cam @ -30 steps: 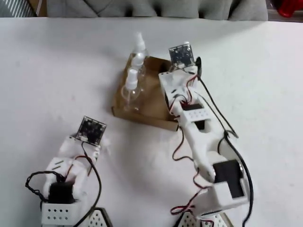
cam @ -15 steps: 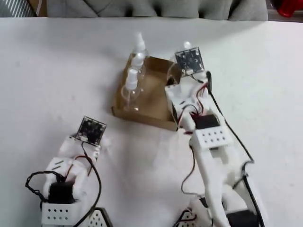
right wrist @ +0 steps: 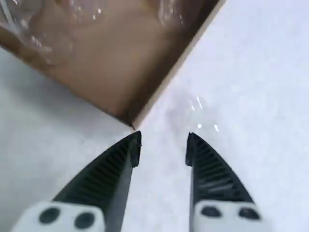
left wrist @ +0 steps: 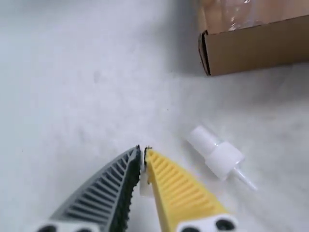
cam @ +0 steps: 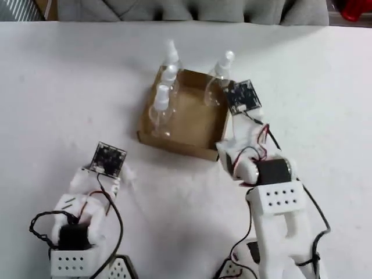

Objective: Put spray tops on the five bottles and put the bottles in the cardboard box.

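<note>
Right arm has drawn back from the box since the earlier frames, leaving a bottle (cam: 218,75) standing in the far right corner.

- Right gripper (right wrist: 163,145): fingers spread moderately, nothing between them. Tips hover by a clear bottle on the table just outside the near right corner of the box (cam: 192,116).
- Left gripper (left wrist: 143,153): grey and yellow fingers pressed together at the tips, holding nothing that can be made out. It sits low over the table, well short of the box.
- A loose top (left wrist: 216,153) lies on its side just beside the left fingertips, thin tube pointing away from the box.
- At least two more bottles (cam: 159,107) stand along the box's left wall; the exact count is unclear, as is whether the farthest stands inside.

Risks, as judged:
- Closed left fingers would shove the top rather than take it, and the round cap could roll off.
- Gripping by the tube could bend it.
- Right gripper is close to the box corner; a swing inward could shift the box and topple the upright bottles.
</note>
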`<state>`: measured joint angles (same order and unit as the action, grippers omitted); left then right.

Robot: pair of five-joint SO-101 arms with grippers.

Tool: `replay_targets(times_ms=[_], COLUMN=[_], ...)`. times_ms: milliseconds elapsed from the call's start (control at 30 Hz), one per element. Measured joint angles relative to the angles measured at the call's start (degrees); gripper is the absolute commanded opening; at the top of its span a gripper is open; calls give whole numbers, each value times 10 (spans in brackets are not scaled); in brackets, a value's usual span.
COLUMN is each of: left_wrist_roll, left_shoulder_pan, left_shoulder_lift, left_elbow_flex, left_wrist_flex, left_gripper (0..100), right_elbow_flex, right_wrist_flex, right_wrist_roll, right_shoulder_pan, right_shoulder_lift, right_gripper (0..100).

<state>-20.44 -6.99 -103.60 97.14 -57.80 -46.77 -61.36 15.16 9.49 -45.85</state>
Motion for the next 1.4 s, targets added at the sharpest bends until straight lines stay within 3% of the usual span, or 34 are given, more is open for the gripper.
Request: replay_targets(times_ms=[267,433,600,1100,1400], left_wrist_roll=[0,0,0,0,0], left_shoulder_pan=[-1,-1,-1,-1,-1], left_shoulder_lift=[0,0,0,0,0], left_elbow_flex=[0,0,0,0,0], left_wrist_flex=[0,0,0,0,0], left_gripper=[23,23,23,24,24], right_elbow_flex=[0,0,4,196,229], right_wrist_flex=[-43,-43,-40,-40,-39], right_wrist_roll=[214,387,405,407,379], right_shoulder_pan=[-127,-160,-164,-163,-136], right_shoulder_lift=[27,60,104,404,466], right_gripper=[81,96,244,252,320])
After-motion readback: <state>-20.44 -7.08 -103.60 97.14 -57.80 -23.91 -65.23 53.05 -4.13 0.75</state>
